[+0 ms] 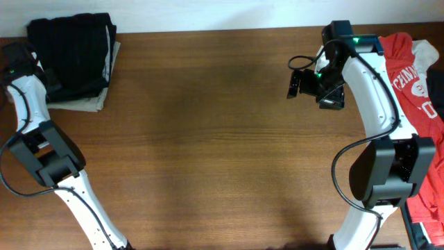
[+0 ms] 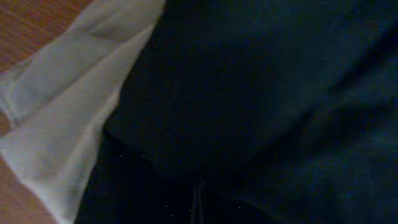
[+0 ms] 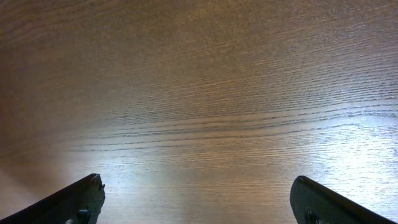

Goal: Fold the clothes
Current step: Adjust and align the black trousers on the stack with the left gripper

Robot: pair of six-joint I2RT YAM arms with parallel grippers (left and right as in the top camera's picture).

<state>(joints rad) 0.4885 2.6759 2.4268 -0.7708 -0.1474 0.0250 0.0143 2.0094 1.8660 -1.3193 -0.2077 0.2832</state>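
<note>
overhead, table (image 1: 208, 139): brown wood with a fine grain
overhead, black garment (image 1: 69, 45): folded into a rough square at the far left corner of the table; it lies on a cream garment (image 1: 87, 103), whose edge shows along its near and right sides
overhead, left gripper (image 1: 47, 82): at the near left edge of the black pile; dark against dark cloth, so i cannot tell whether the fingers are apart or together
overhead, right gripper (image 1: 297, 83): held over bare wood toward the far right of the table; it points toward the middle and is well apart from the folded pile
overhead, red shirt (image 1: 409, 66): red with white lettering; a loose, unfolded heap at the right edge of the table, just beside the right arm (image 1: 371, 76); a pale garment (image 1: 429, 50) lies at its far end
left wrist, black garment: fills most of the frame, close and dim; a soft fold runs across it
left wrist, cream garment: on the left, reaching under the black cloth; a corner of wood shows at the upper left
left wrist, pincer: fingertips faintly visible at the bottom centre; shut
right wrist, pincer: two dark fingertips (image 3: 78, 202) at the bottom corners, spread wide; nothing is between them
right wrist, table: bare wood below the fingers; a bright sheen lies across the lower right
</note>
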